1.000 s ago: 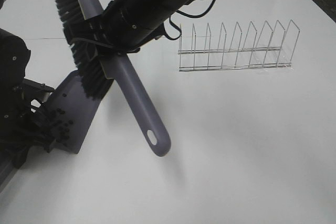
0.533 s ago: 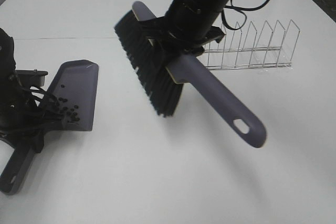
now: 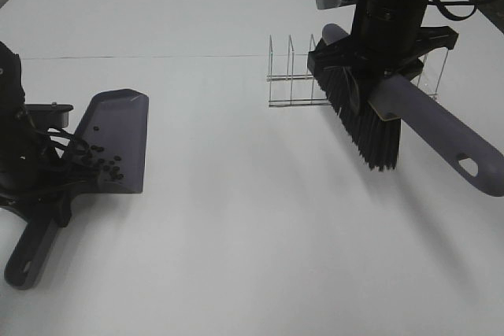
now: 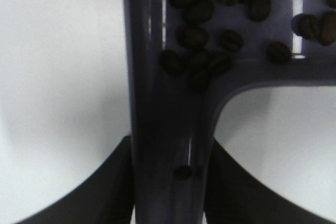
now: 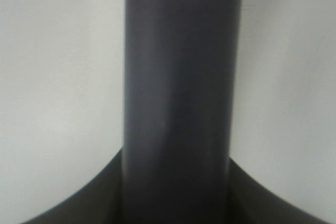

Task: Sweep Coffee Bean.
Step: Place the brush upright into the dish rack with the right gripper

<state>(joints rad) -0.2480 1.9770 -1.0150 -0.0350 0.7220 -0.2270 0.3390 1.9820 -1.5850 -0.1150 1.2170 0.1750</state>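
The grey-purple dustpan (image 3: 122,135) is at the left of the table, with the coffee bean cluster (image 3: 101,166) gathered at its rear by the handle. My left gripper (image 3: 53,191) is shut on the dustpan's handle (image 4: 163,124); in the left wrist view the coffee beans (image 4: 202,51) lie just past its dark fingers (image 4: 113,192). On the right, my right gripper (image 3: 384,83) is shut on the brush's handle (image 5: 178,93). The brush (image 3: 364,120) hangs above the table, black bristles pointing down-left and its handle end (image 3: 472,167) pointing right.
A wire rack (image 3: 298,76) stands at the back right, partly behind the brush and right arm. White tabletop (image 3: 252,226) spreads between the dustpan and the brush. The table's far left corner shows at the top left.
My right arm has carried the brush from above the dustpan across to the right, in front of the rack. The dustpan, uncovered, holds the beans and has barely moved in the last half second.
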